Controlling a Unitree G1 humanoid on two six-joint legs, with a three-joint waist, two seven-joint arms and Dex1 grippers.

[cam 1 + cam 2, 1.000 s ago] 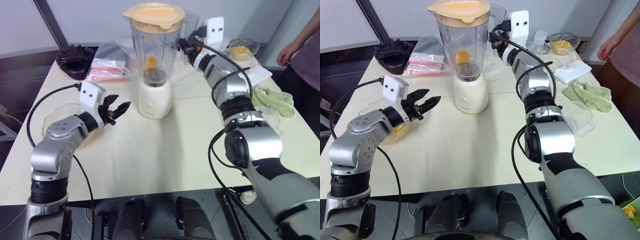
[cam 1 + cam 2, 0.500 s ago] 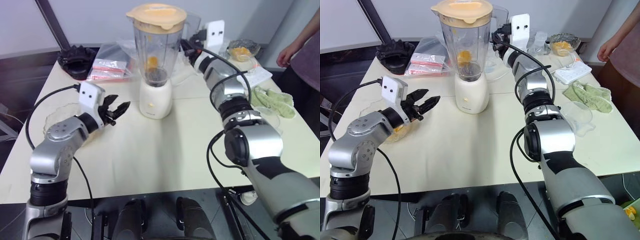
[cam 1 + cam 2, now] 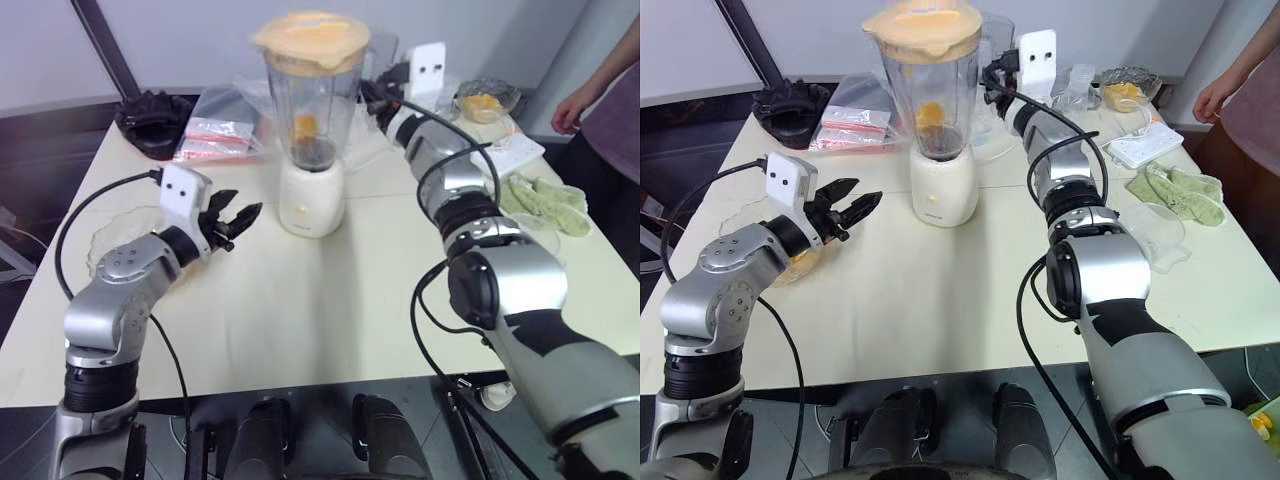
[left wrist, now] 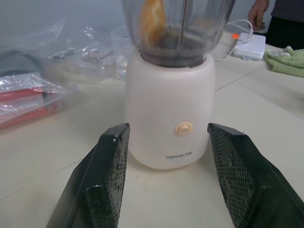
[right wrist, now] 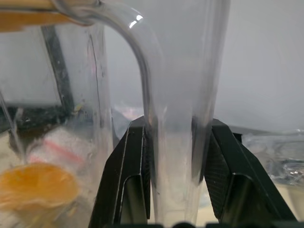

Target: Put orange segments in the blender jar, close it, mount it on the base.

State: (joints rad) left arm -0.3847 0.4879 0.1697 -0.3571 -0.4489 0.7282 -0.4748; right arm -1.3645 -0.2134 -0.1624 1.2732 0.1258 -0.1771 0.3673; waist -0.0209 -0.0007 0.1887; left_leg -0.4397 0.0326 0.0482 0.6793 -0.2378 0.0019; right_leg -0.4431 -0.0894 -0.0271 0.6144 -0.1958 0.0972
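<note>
Clear plastic is seen clamped between the right gripper's (image 5: 173, 156) two black fingers: the side handle of the blender jar (image 3: 311, 100) is held fast in the right wrist view. Compared with a second ago, the jar is seen a little more upright on the base (image 3: 311, 195), its peach lid (image 3: 311, 35) now blurred and shifted slightly to the right; the cream-white base itself has not been moved on the table (image 3: 330, 300). The right arm is stretched far across the table, reaching the jar's handle from the right side, much as before. Orange segments (image 3: 304, 125) are seen inside the jar, above the dark blade.

The left gripper (image 3: 235, 220) is kept where it was, hovering level over the table to the left of the base, pointed towards it. Its jaws are held apart with nothing between them; in the left wrist view the base is framed between the two fingers (image 4: 107, 175) but is not touched.

At the far left a black toothed ring (image 3: 152, 118) and plastic bags (image 3: 215, 135) are left unchanged. A glass bowl (image 3: 486, 100) with orange pieces is seen at the far right, and a person's hand (image 3: 570, 108) is seen at the right edge.
</note>
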